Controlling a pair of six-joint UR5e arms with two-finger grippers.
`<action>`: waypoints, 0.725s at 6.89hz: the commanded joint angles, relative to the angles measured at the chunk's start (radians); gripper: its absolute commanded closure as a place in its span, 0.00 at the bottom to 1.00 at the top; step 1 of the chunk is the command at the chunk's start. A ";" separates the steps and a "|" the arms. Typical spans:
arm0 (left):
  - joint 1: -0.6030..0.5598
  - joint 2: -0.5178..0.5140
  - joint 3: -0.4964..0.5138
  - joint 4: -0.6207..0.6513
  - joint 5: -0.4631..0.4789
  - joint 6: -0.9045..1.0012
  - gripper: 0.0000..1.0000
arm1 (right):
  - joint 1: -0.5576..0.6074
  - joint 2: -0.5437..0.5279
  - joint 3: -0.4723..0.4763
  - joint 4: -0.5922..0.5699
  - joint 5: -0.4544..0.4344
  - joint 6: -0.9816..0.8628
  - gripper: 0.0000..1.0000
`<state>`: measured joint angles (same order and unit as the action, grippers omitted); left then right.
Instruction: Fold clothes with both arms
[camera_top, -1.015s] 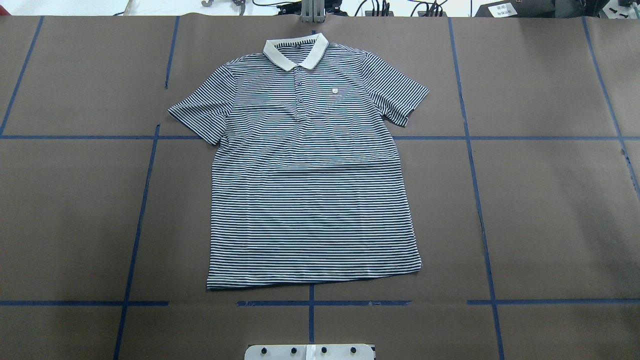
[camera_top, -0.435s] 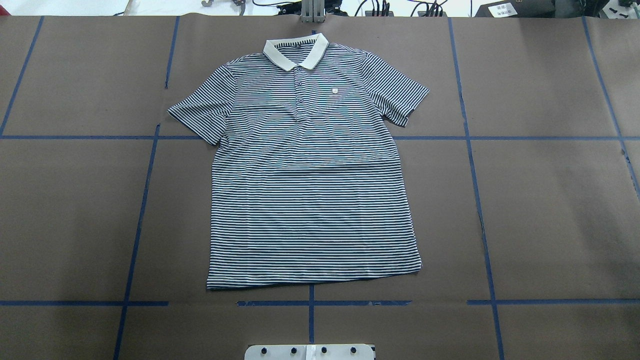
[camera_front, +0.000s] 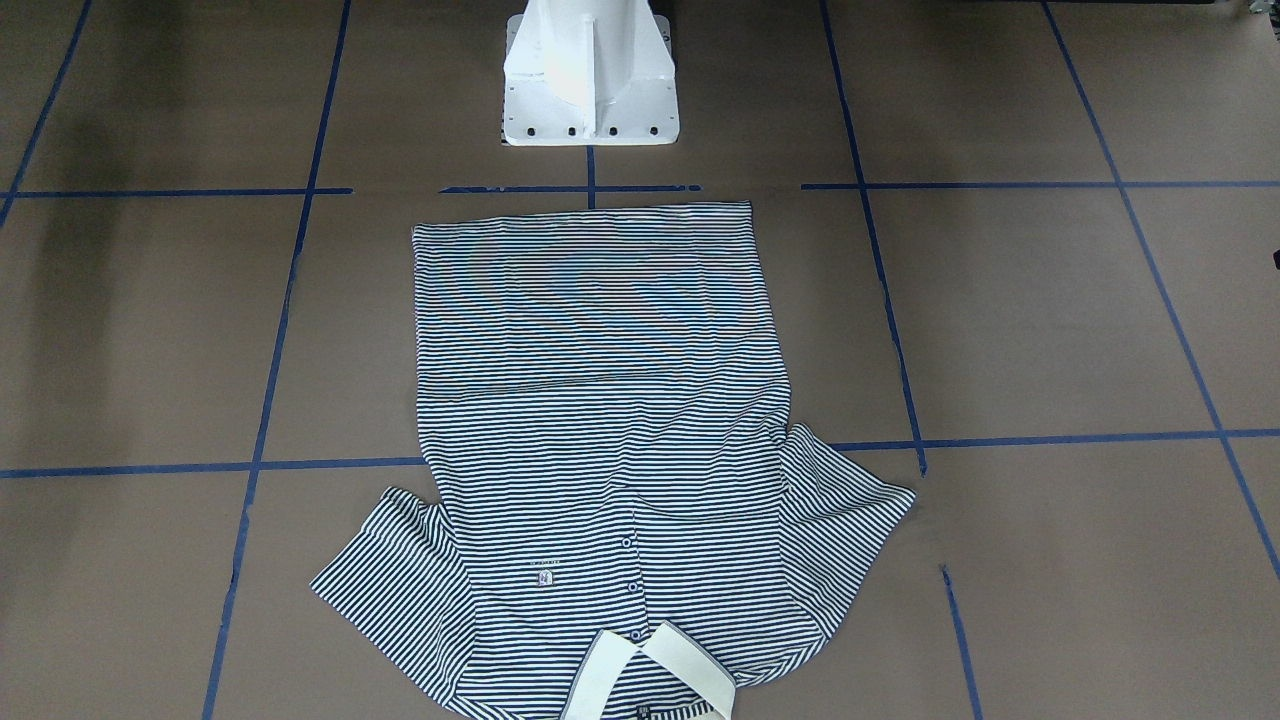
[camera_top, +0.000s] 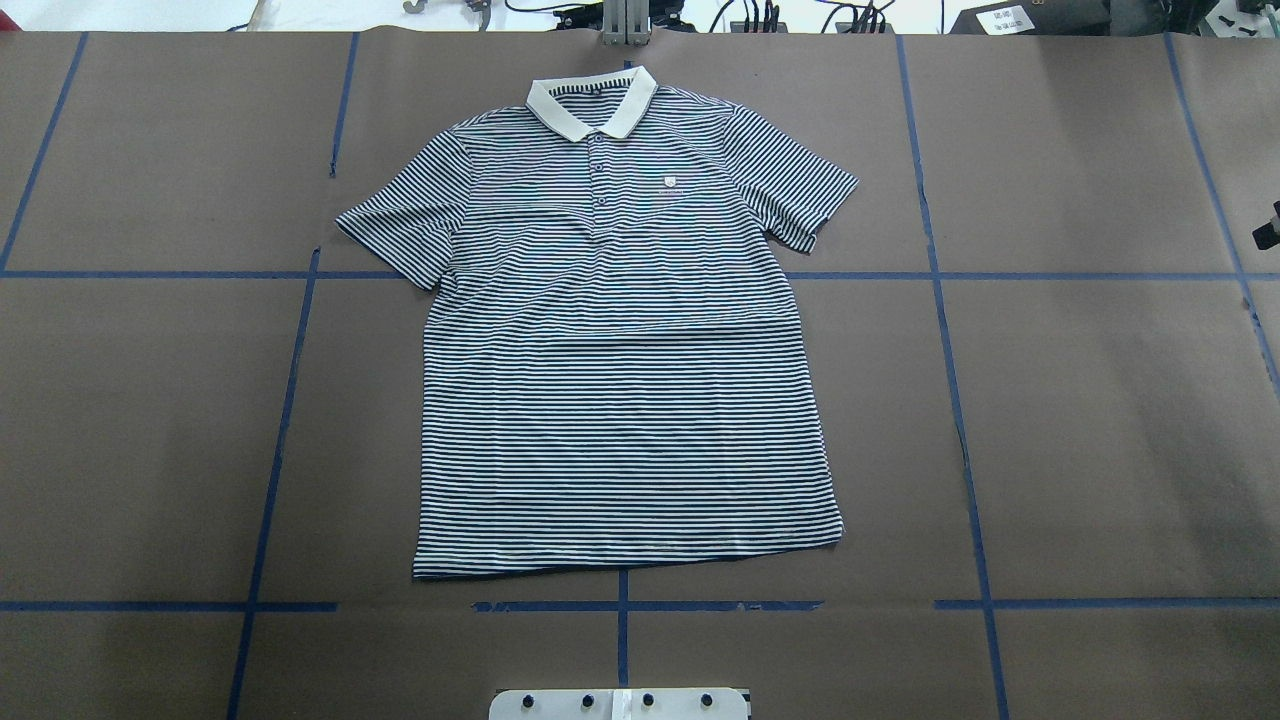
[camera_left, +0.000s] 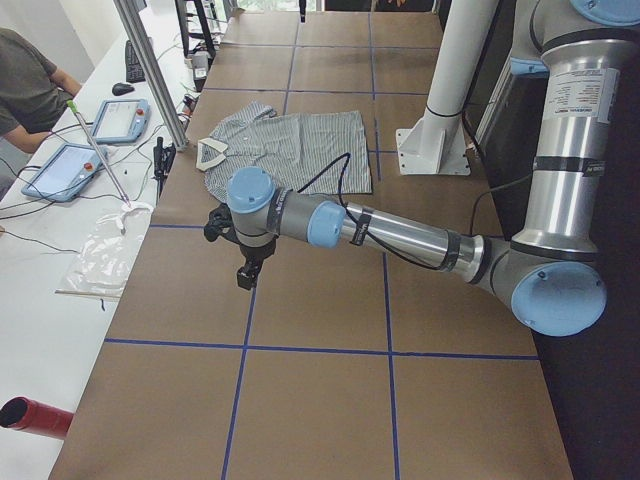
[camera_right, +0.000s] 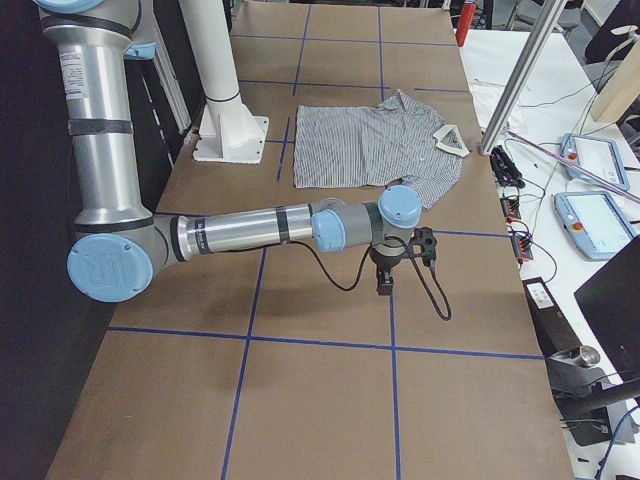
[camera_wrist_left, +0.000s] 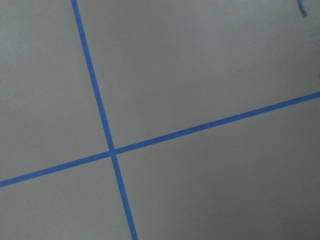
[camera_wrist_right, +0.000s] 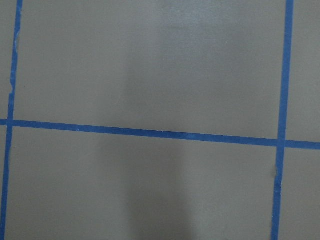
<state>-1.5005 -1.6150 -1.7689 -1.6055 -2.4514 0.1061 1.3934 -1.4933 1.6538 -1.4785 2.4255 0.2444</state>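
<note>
The shirt (camera_top: 620, 380) lies flat and face up in the middle of the worktop (camera_top: 1100, 420), with its collar (camera_top: 590, 100) far and its hem (camera_top: 625, 560) near the base (camera_front: 588, 70). Nothing is folded yet, so the step in hand looks like the approach to a first grasp. The left claw (camera_left: 245, 280) hangs high well to the left of the shirt and the right claw (camera_right: 383, 285) well to the right. Both are open. Both wrist views show only brown paper (camera_wrist_right: 150, 65) and blue tape (camera_wrist_left: 102, 125). Each claw should probably come in low from its own side and pinch matching spots, the left sleeve (camera_top: 405, 225) and the right sleeve (camera_top: 800, 190), catching both layers. Both should lift together, since the thin knit will likely sag and skew its stripes if one arm leads. A post (camera_top: 625, 25) and cables (camera_top: 760, 15) sit just beyond the collar, and an operator (camera_left: 25, 85) with pendants (camera_left: 120, 118) sits past the far edge. Tape ends and paper seams might snag a low fingertip, and there is little room beyond the collar.
</note>
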 joint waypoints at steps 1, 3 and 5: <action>0.005 0.021 -0.013 -0.079 -0.011 -0.032 0.00 | -0.100 0.033 -0.020 0.123 -0.017 0.211 0.00; 0.006 0.024 -0.006 -0.080 -0.012 -0.034 0.00 | -0.257 0.234 -0.112 0.239 -0.169 0.662 0.00; 0.006 0.024 -0.006 -0.082 -0.014 -0.034 0.00 | -0.397 0.466 -0.373 0.423 -0.403 0.951 0.12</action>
<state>-1.4950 -1.5910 -1.7775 -1.6861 -2.4639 0.0715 1.0640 -1.1465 1.4267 -1.1643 2.1307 1.0533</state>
